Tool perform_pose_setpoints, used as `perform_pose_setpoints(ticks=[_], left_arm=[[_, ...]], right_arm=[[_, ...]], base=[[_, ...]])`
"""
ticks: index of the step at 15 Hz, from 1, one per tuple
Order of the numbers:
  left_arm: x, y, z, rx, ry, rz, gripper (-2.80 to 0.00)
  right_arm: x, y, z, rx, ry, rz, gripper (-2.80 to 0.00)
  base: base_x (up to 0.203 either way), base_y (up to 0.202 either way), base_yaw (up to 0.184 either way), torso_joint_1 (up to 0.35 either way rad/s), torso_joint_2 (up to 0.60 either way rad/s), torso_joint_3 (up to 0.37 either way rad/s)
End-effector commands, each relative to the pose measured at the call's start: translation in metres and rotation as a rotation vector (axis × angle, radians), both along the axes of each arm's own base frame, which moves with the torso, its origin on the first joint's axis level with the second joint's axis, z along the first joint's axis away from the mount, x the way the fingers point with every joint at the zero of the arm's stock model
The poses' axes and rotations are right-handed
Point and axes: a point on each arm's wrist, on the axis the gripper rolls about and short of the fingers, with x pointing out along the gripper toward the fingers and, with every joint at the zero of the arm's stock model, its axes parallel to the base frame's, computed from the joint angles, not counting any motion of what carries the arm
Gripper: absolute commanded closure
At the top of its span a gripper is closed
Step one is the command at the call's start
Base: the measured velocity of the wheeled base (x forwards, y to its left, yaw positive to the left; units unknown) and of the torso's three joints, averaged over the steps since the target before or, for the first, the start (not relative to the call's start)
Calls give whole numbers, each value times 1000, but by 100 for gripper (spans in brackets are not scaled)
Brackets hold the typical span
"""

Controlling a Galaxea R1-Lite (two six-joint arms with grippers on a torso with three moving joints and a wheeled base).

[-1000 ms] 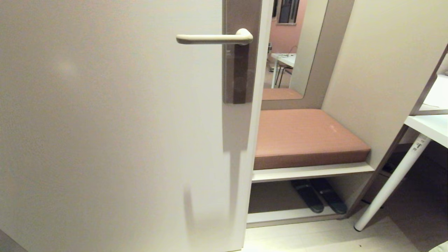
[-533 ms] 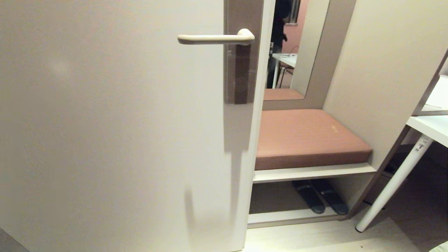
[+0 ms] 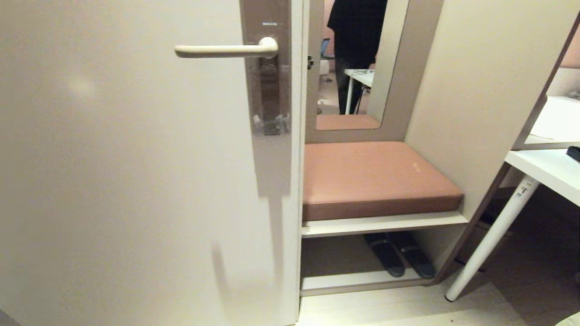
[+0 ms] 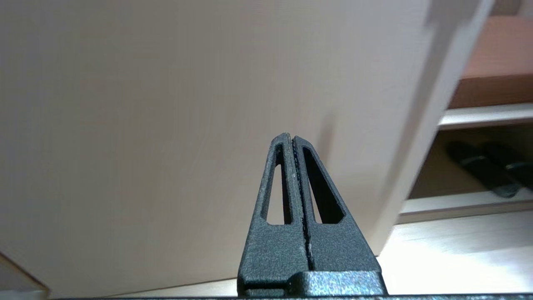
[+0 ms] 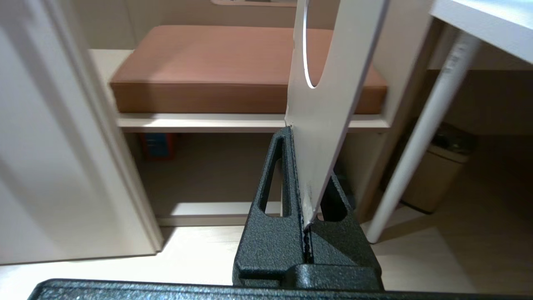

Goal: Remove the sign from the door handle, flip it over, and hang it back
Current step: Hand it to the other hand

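The cream door handle (image 3: 222,50) juts level from its brownish-grey backplate (image 3: 269,90) on the pale door (image 3: 127,172), and nothing hangs on it. Neither arm shows in the head view. In the right wrist view the sign (image 5: 329,83) shows a plain white face with its round hole, standing up from my right gripper (image 5: 296,137), which is shut on its lower end, low beside the door's edge and facing the bench. My left gripper (image 4: 292,136) is shut with nothing in it and points at the lower part of the door.
Right of the door is a bench with a brown cushion (image 3: 371,176) and dark slippers (image 3: 398,256) under it. A white table with a slanted leg (image 3: 491,240) stands at the right, a bin (image 5: 437,166) beyond it. A person in dark clothes (image 3: 355,27) shows in the mirror.
The whole head view has shifted left, so the camera has moved. The person in dark clothes has come further into view in the mirror.
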Motion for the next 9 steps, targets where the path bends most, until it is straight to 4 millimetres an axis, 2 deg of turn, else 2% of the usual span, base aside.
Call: perform_pose_setpoints(ticks=[1, 6, 9], left_arm=[[0, 0, 0, -15, 0, 5, 0], [0, 0, 0, -11, 0, 2, 0], [0, 0, 0, -11, 0, 2, 0]], right_arm=[[0, 0, 0, 0, 0, 1, 0], [0, 0, 0, 0, 1, 1, 0], [0, 0, 0, 0, 1, 1, 0]], base=[[0, -194, -1, 4, 4, 2], [0, -178, 0, 4, 1, 2], [0, -28, 2, 1, 2, 1]])
